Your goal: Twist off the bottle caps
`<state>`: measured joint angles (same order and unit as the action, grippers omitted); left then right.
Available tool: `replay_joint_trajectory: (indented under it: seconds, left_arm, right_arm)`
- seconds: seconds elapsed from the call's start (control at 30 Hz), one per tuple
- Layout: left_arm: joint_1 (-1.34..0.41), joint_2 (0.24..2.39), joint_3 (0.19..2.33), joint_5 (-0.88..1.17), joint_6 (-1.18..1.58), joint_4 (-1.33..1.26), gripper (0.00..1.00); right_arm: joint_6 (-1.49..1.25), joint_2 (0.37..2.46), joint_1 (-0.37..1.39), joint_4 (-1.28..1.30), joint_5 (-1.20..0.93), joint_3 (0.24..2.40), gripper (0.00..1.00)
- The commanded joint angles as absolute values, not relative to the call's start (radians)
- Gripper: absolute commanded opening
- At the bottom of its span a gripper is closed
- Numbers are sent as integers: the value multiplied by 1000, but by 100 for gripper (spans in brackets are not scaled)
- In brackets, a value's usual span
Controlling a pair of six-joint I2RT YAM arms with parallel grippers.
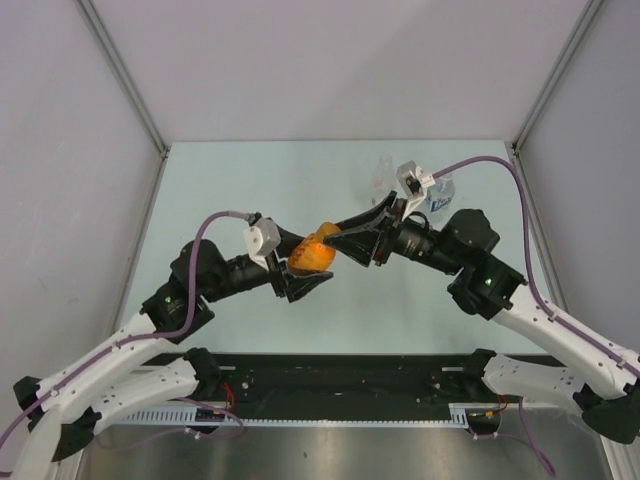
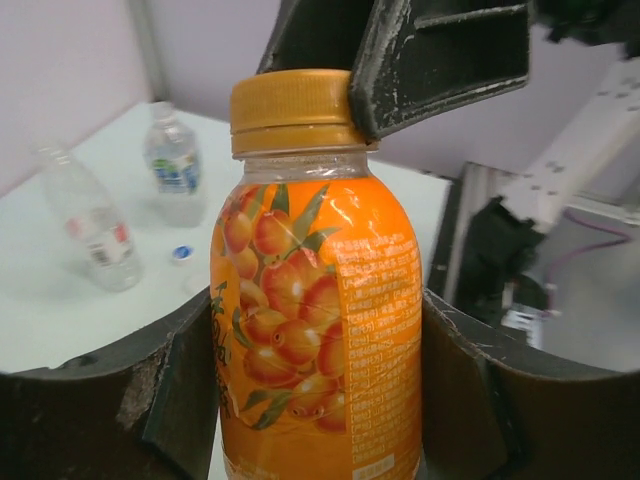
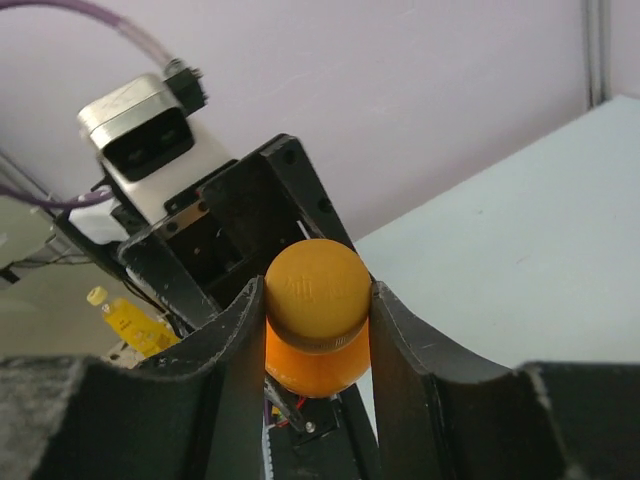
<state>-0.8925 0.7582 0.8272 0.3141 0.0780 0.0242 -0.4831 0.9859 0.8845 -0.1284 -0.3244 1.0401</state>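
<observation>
Now the right gripper (image 3: 316, 318) pinches the orange cap (image 3: 314, 283) end-on — the long axis of the orange bottle (image 2: 315, 330) runs back into the left gripper (image 1: 303, 280), clamped round its body.

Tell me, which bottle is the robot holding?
The orange bottle: the left gripper clamps its body and the right gripper pinches its orange cap. The blue-label bottle and red-label bottle stand alone on the table.

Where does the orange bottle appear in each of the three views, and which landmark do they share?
Top external: orange bottle at the picture's centre.
Left wrist: it fills the middle, between the left gripper's fingers.
Right wrist: low centre, mostly hidden under its orange cap.
Shared landmark: the right gripper's fingers clamping the cap.
</observation>
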Motion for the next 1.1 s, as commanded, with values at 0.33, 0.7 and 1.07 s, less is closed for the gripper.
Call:
replay_joint_trajectory:
  seconds: [0.33, 0.7, 1.07]
  left_arm:
    - [-839, 936, 902, 1124, 405, -285, 0]
    - [-830, 972, 905, 1235, 469, -376, 0]
    - [-830, 1003, 905, 1269, 485, -402, 0]
  right_arm:
    - [-298, 937, 896, -235, -814, 1005, 0]
    - [-282, 934, 876, -235, -1017, 1005, 0]
    - [-253, 939, 870, -216, -1111, 1006, 0]
